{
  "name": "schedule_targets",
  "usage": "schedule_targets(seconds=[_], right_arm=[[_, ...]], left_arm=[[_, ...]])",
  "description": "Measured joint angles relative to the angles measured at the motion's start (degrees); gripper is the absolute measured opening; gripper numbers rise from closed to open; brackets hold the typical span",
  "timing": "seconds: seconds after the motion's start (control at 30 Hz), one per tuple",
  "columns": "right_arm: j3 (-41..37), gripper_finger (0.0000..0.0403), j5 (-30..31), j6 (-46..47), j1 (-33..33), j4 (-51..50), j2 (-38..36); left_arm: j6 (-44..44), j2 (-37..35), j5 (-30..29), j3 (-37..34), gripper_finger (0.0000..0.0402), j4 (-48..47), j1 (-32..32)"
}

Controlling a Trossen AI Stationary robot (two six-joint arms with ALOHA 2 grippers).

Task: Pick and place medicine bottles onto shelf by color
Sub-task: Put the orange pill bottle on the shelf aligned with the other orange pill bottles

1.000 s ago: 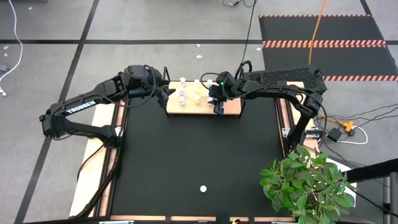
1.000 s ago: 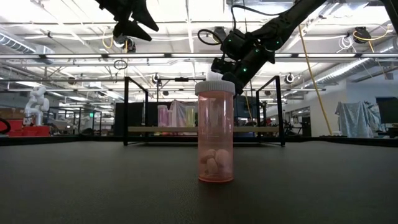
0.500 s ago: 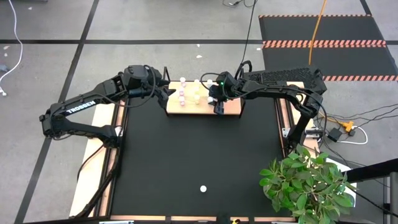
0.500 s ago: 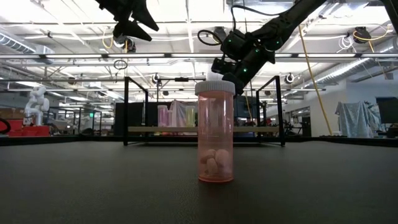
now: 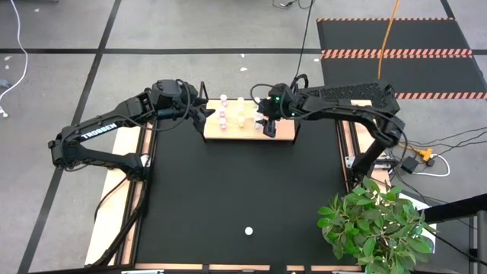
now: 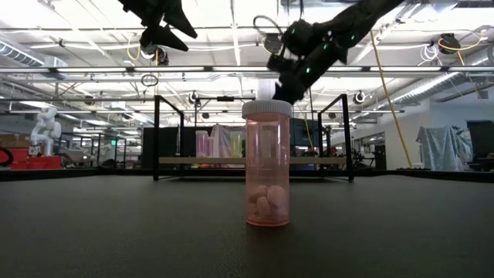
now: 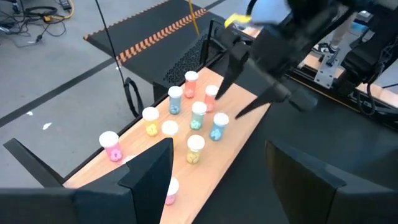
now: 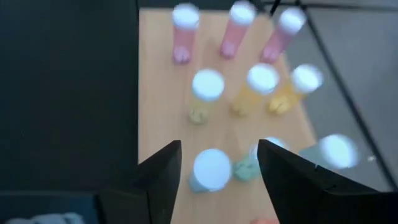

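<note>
The light-wood shelf (image 5: 245, 131) stands at the table's far edge on black brackets (image 6: 157, 139). Several white-capped bottles stand upright on it in rows: pink (image 8: 231, 28), yellow (image 8: 256, 87) and teal (image 8: 210, 169). One pink bottle (image 6: 268, 166) stands alone on its base near the table's front edge (image 5: 248, 230). My right gripper (image 8: 217, 146) hovers open above the shelf's right part (image 5: 268, 128), over a teal bottle, touching nothing. My left gripper (image 7: 217, 146) is open and empty, raised by the shelf's left end (image 5: 205, 114).
A potted plant (image 5: 373, 221) overhangs the table's near right corner. The black tabletop (image 5: 228, 183) stretches between the shelf and the lone bottle. Wooden rails (image 5: 106, 221) run along the table's sides. Cables lie on the floor beyond.
My right gripper has risen above the shelf and drawn a little toward the table's far edge, opening wider. The bottles and my left gripper have kept still.
</note>
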Motion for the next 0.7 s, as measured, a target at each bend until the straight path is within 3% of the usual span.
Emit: schedule_targets(seconds=[0.27,0.53,0.7], right_arm=[[0.0,0.021,0.4,5.4,2.5,-0.7,-11.3],[0.0,0.021,0.2,14.0,10.8,-6.0,-18.9],[0.0,0.021,0.2,20.1,17.5,-8.6,-20.5]], left_arm=[[-3.0,0.0,3.9,0.0,0.0253,0.1,-3.8],[-11.5,3.3,3.8,0.1,0.0253,2.0,-17.0],[-16.8,9.3,2.5,0.1,0.0253,3.0,-27.5]])
